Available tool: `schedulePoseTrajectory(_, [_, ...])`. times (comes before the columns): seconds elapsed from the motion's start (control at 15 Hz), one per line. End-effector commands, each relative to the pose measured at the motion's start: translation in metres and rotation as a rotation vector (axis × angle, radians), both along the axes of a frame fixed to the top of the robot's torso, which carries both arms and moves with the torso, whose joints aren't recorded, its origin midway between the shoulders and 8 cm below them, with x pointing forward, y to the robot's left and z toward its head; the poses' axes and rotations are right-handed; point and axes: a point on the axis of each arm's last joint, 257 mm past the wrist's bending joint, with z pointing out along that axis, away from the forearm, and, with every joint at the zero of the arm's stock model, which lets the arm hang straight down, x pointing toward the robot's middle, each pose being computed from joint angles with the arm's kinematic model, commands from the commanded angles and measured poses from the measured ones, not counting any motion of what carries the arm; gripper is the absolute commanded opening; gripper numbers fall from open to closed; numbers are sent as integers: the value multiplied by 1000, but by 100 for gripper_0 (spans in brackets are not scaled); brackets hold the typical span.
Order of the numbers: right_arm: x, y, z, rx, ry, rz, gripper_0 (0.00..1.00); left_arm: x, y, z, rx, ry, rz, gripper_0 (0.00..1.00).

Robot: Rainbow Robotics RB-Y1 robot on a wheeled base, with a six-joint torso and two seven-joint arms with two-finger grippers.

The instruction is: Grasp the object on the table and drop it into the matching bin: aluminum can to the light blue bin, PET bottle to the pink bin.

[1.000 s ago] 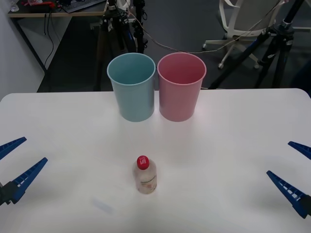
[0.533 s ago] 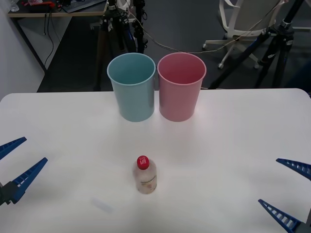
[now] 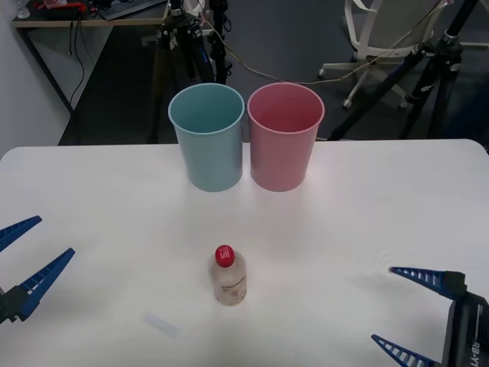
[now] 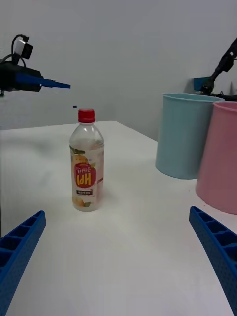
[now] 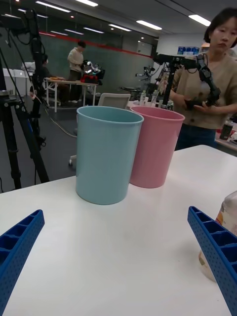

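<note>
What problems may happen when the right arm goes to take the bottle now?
The PET bottle stands upright and alone on the table; one finger of the open right gripper touching first may tip it. The pink bin stands right against the light blue bin, so a drop off-centre might enter the wrong one.

PET bottle (image 3: 228, 276) upright, before light blue bin

The PET bottle (image 4: 87, 160) is clear, glossy plastic with a smooth red cap (image 4: 86, 115) and a printed film label (image 4: 86, 180). The light blue bin (image 3: 208, 138) and pink bin (image 3: 283, 137) are smooth plastic with a soft sheen. The table (image 3: 107, 199) is a plain white, matt, smooth top. Both grippers' fingers (image 4: 216, 247) are ribbed blue plastic.
</note>
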Motion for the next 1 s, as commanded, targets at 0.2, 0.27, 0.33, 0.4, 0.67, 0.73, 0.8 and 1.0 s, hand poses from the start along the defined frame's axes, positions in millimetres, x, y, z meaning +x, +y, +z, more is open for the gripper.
schedulePoseTrajectory(0.2, [16,55,-11,-14,-16,94,100,0,0,0,0,0,0,100])
schedulePoseTrajectory(0.27, [21,66,-13,-19,-19,100,100,0,0,0,0,0,0,100])
schedulePoseTrajectory(0.33, [26,75,-16,-26,-18,101,100,0,0,0,0,0,0,100])
schedulePoseTrajectory(0.4, [30,83,-20,-25,-11,103,100,0,0,0,0,0,0,100])
schedulePoseTrajectory(0.67, [46,120,-38,5,-6,137,100,0,0,0,0,0,0,100])
schedulePoseTrajectory(0.73, [50,129,-41,9,-9,139,100,0,0,0,0,0,0,100])
schedulePoseTrajectory(0.8, [55,139,-44,12,-13,140,100,0,0,0,0,0,0,100])
schedulePoseTrajectory(1.0, [71,168,-53,19,-10,135,100,0,0,0,0,0,0,100])
